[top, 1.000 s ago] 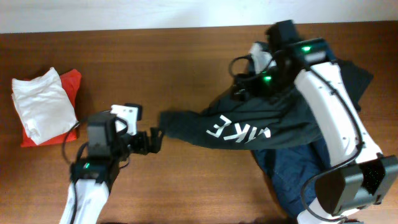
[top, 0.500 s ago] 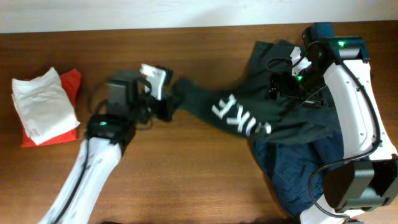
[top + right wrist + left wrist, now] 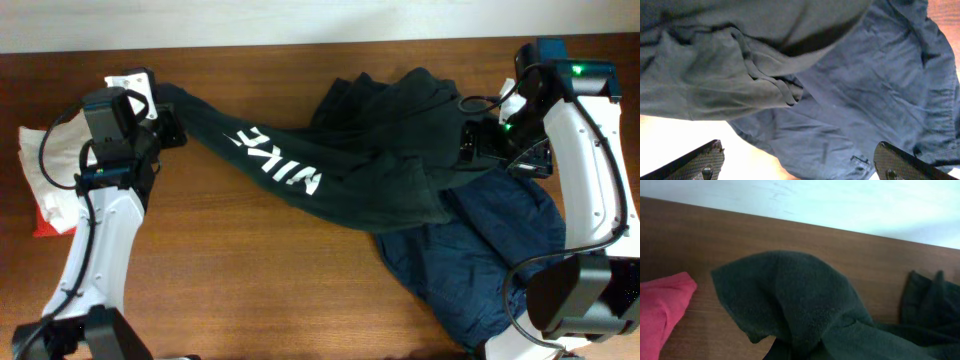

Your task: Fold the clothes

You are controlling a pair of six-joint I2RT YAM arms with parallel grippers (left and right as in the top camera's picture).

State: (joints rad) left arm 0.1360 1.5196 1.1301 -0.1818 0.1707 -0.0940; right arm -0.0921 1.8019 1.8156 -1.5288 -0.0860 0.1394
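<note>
A: Where is the black shirt [image 3: 330, 170]?
B: Stretched across the desk [image 3: 250, 290], partly over the navy clothes [image 3: 490, 255]. Left fingers [image 3: 168, 130] pinch its edge; right fingers [image 3: 700, 161] spread, empty. Looks soft, light, limp; likely best gripped at hems.

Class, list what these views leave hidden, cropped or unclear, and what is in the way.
- Left gripper: left wrist view, fingers buried under the black NIKE garment it grips.
- White garment: overhead, partly covered by the left arm.
- Navy garment: overhead, upper part under the black one; type unclear.
- Right gripper: right wrist view, fingers cropped by the bottom edge.
</note>
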